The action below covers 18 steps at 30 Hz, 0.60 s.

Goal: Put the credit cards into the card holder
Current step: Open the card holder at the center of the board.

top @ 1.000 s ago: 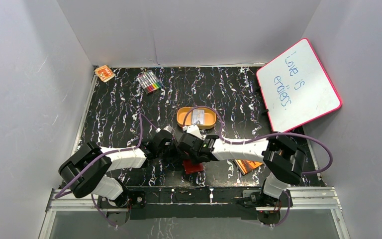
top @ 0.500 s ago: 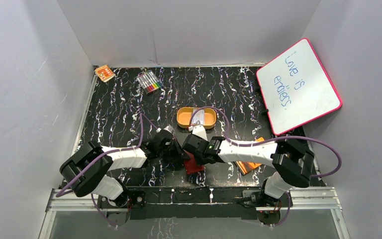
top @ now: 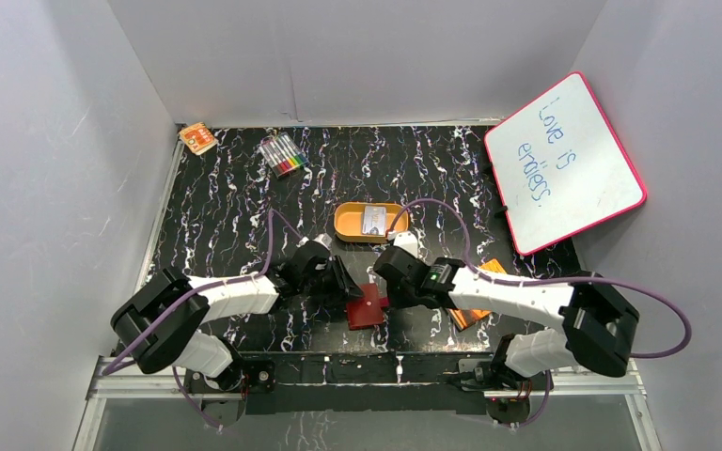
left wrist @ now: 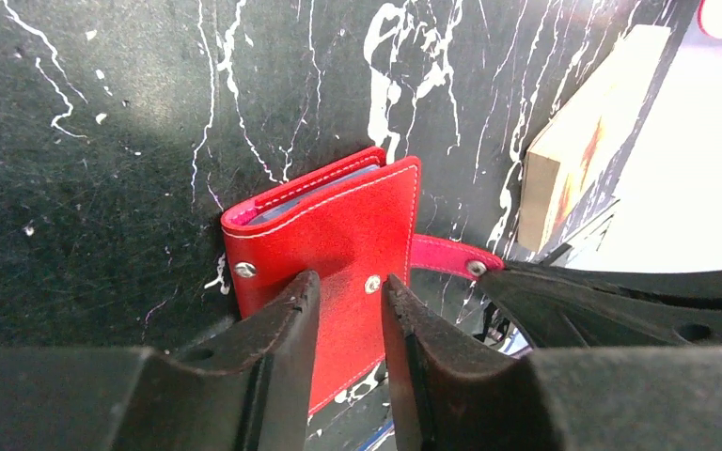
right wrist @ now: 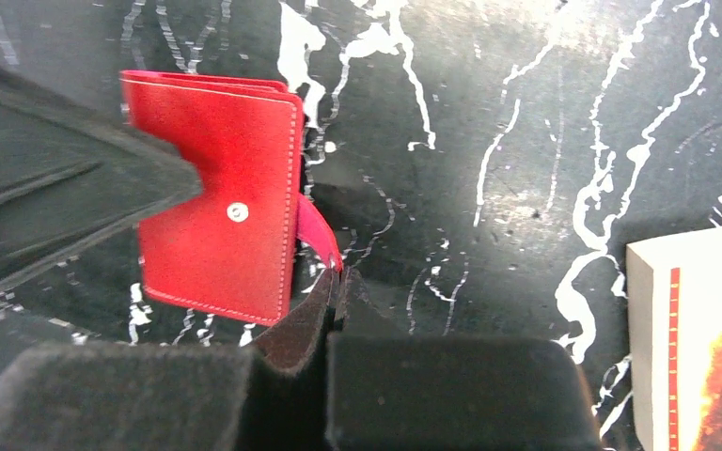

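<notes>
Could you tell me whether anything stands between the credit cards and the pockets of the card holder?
Yes: the dark red leather-like folding card holder is folded shut, its cover over the pockets. The right gripper pinches its tab. A pale plastic card lies in the orange oval tin.

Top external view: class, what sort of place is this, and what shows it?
Probably a robot lab test cell: left arm and right arm bolted to a metal rail, plain grey walls boxing in a black marbled table, and staged props like a whiteboard.
</notes>
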### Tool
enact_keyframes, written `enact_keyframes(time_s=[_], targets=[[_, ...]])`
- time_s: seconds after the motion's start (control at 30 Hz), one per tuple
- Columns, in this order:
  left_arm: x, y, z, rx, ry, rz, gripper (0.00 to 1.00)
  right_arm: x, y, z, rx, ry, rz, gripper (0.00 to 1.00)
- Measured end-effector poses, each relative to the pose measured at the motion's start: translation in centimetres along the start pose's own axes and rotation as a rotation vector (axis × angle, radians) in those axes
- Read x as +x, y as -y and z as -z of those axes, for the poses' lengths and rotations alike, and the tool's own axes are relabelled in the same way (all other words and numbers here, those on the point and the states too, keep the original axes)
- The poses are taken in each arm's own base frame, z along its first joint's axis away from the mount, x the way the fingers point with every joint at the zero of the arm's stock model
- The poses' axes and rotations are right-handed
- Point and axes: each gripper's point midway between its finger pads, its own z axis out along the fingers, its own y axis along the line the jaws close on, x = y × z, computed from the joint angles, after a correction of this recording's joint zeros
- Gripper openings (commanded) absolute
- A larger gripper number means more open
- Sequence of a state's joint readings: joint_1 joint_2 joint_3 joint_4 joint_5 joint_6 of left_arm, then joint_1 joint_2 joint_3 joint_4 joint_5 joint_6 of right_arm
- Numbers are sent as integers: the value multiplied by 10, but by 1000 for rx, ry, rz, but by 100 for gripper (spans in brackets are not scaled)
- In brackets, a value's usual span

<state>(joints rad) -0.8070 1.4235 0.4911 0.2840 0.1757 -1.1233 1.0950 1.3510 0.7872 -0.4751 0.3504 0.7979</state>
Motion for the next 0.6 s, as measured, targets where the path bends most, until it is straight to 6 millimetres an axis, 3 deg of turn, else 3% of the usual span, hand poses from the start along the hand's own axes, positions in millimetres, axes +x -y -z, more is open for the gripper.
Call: enact_keyframes(time_s=[0.2, 0.37, 0.4, 0.6], targets=[[2, 4, 10, -1, -14, -25, 56, -5, -14, 10, -86, 11, -6, 0], [3, 6, 23, 2, -15, -38, 71, -6, -24, 13, -137, 11, -9, 0], [3, 6, 25, 2, -14, -40, 79, -7, -26, 14, -152, 16, -13, 0], [3, 4, 29, -20, -14, -53, 85, -12, -36, 23, -226, 44, -26, 0]])
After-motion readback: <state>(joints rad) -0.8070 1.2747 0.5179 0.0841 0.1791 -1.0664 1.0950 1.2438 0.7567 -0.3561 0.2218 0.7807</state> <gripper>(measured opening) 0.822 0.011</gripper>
